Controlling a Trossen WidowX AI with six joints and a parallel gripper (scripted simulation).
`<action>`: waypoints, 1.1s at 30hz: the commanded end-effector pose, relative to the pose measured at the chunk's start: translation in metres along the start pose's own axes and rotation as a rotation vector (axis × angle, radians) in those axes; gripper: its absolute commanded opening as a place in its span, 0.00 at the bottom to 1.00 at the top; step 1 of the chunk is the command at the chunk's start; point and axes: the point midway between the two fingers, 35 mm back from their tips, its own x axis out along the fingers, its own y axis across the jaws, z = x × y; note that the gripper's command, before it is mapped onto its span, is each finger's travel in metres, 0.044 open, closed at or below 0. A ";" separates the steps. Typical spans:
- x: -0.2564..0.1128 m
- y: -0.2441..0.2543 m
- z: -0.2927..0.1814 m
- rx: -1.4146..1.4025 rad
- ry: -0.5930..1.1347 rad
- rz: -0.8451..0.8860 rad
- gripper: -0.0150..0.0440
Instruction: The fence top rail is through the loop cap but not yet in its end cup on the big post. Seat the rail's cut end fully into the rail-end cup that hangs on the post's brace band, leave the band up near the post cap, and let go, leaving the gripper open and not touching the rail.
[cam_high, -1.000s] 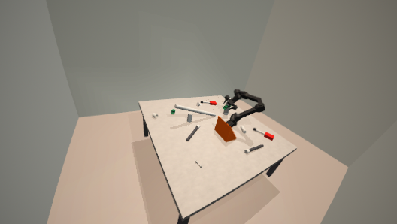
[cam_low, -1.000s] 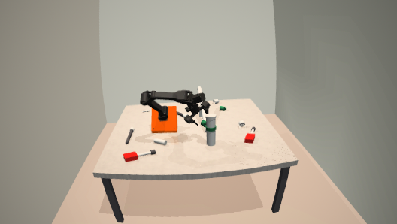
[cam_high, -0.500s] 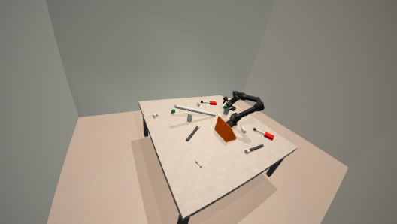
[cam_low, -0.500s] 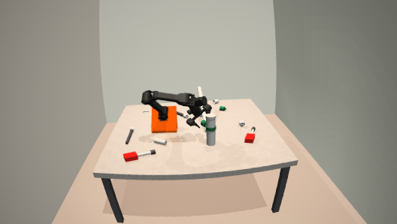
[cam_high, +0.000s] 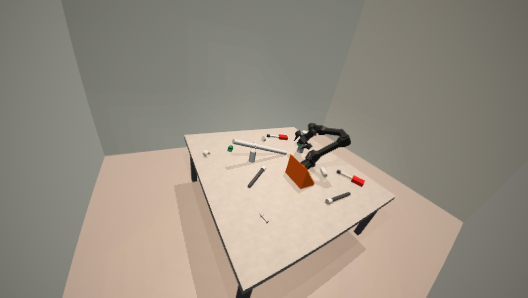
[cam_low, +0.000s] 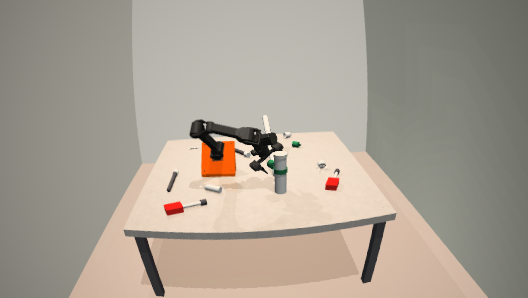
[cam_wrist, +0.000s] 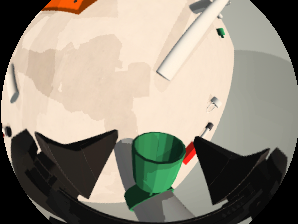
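Beside the post (cam_low: 281, 182), green cup (cam_wrist: 159, 167).

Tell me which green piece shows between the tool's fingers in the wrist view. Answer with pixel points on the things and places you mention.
The green cup (cam_high: 299, 144) (cam_low: 270, 163) (cam_wrist: 157, 167) on the big post's (cam_high: 300, 149) (cam_low: 280, 185) (cam_wrist: 170, 210) band. The other green piece (cam_high: 230, 148) (cam_low: 296, 144) (cam_wrist: 221, 32) lies near the rail's (cam_high: 260, 146) (cam_low: 266, 124) (cam_wrist: 192, 42) far end, away from that post.
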 end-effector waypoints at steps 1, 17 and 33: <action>0.006 0.002 0.004 -0.008 -0.011 0.005 1.00; 0.006 0.002 0.004 -0.008 -0.011 0.005 0.35; 0.011 -0.008 0.004 0.095 0.048 0.006 0.25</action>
